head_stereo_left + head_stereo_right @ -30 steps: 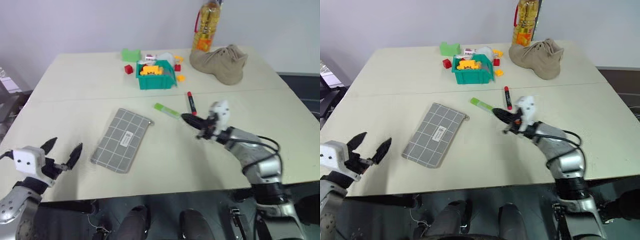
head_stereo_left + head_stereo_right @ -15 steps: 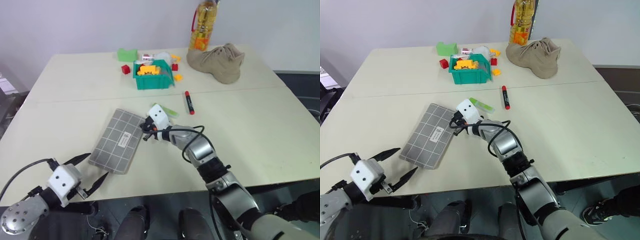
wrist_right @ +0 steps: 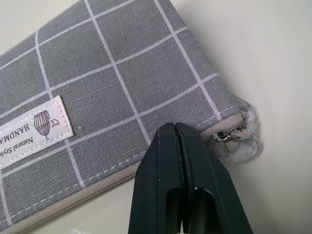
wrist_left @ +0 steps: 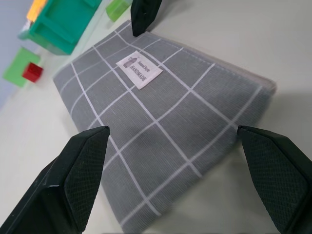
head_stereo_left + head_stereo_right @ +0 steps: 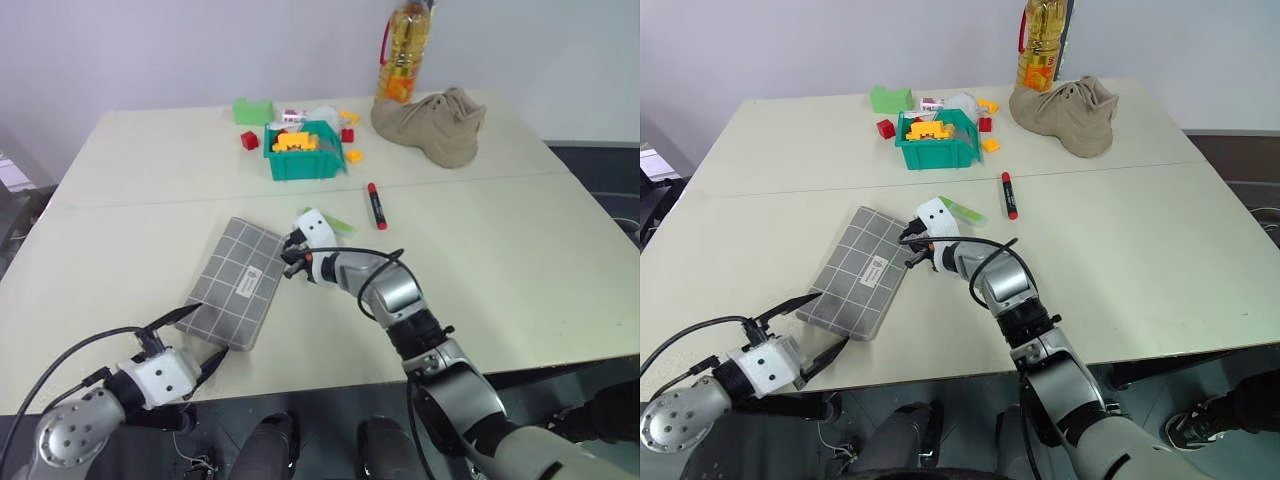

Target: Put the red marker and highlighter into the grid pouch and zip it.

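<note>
Right hand (image 3: 178, 134) pinched closed at grid pouch (image 3: 107, 73) zipper end; left hand (image 4: 170, 141) wide.

1. The table (image 5: 520, 260) lies bare on its right half and along the near edge.
2. The pouch (image 5: 237, 281) has the left gripper (image 5: 193, 339) at its near end and the right gripper (image 5: 290, 258) at its far corner.
3. The highlighter (image 5: 334, 226) and marker (image 5: 376, 204) lie just beyond, bare table between them.
4. The bin (image 5: 304, 160), blocks, shoe (image 5: 435, 121) and bottle (image 5: 402, 55) crowd the far edge.

Both head cameras look forward and down over the cream rectangular table (image 5: 150, 180). Each wrist camera sits close above the grey white-gridded fabric pouch (image 4: 161, 126), which all views share.
</note>
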You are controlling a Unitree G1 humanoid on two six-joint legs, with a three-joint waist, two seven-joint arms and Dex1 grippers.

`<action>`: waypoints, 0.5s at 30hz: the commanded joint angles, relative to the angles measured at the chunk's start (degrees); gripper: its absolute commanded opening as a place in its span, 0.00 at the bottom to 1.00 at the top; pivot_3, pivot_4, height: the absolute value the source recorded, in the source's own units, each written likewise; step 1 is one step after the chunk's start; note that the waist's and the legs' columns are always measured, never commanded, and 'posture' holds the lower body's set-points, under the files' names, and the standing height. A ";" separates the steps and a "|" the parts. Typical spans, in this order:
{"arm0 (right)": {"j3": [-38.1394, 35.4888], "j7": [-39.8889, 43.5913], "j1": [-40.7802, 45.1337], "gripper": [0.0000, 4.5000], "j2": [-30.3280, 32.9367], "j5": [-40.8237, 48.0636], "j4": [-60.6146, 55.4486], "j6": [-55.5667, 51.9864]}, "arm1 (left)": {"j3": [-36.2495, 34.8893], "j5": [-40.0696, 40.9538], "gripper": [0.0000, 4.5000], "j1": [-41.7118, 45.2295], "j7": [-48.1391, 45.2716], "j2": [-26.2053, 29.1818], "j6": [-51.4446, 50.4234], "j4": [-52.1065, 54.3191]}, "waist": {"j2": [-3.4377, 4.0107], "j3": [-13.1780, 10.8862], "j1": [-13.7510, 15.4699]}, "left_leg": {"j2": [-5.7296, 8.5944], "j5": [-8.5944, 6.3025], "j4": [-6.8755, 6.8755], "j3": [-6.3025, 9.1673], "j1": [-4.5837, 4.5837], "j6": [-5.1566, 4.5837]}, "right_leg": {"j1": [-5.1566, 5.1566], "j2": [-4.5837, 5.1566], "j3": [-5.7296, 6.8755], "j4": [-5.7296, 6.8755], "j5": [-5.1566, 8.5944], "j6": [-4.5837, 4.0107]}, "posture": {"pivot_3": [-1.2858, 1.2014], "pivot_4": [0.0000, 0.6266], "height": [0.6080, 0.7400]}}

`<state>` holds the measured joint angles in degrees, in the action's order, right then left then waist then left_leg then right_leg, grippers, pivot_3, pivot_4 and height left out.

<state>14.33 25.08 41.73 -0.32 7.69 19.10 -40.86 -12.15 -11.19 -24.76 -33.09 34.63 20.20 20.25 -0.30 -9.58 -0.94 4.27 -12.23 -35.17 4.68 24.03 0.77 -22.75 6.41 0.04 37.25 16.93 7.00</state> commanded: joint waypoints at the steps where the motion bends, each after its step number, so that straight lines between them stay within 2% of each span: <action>1: 0.43 -0.63 -1.65 0.01 -0.69 -0.51 -0.89 -1.12 | 2.76 -6.29 1.00 2.23 4.65 -1.48 1.58 -0.19 | 0.00 0.02 0.02 | 0.00 0.00 -0.01 0.00 0.00 0.00 | 0.01 0.00 0.00 0.00 0.00 0.00 | 0.52 0.24 1.00; 4: 0.33 -0.94 -2.07 0.01 -0.87 -0.52 -1.60 -1.08 | 5.30 -11.26 1.00 4.67 8.43 -3.71 0.40 -0.24 | 0.02 0.05 0.11 | 0.02 0.00 -0.01 0.00 0.00 0.00 | 0.01 0.00 0.00 0.01 -0.01 0.01 | 0.52 0.24 1.00; 9: 0.59 -1.28 -2.43 0.01 -1.05 -0.63 -2.29 -1.06 | 8.75 -15.03 1.00 8.49 12.10 -7.03 -2.45 -0.96 | 0.01 0.08 -0.01 | 0.00 0.00 -0.01 -0.01 -0.01 0.00 | -0.01 -0.05 0.00 0.07 -0.01 0.02 | 0.52 0.24 1.00; 15: 0.81 -1.51 -2.73 0.01 -1.20 -0.67 -2.99 -1.19 | 8.65 -9.75 1.00 6.60 10.37 -6.18 -3.29 0.08 | 0.02 0.09 -0.10 | -0.02 0.00 -0.01 0.00 -0.01 0.00 | -0.03 -0.06 -0.01 0.10 -0.01 0.02 | 0.52 0.24 1.00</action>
<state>14.48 23.82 39.62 -0.91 7.53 16.94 -41.05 -3.17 -23.75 -16.99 -21.27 27.59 17.52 18.98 -0.27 -9.50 -1.03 4.25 -12.23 -35.18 4.68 24.02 0.77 -22.78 6.35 0.03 37.36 16.92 7.02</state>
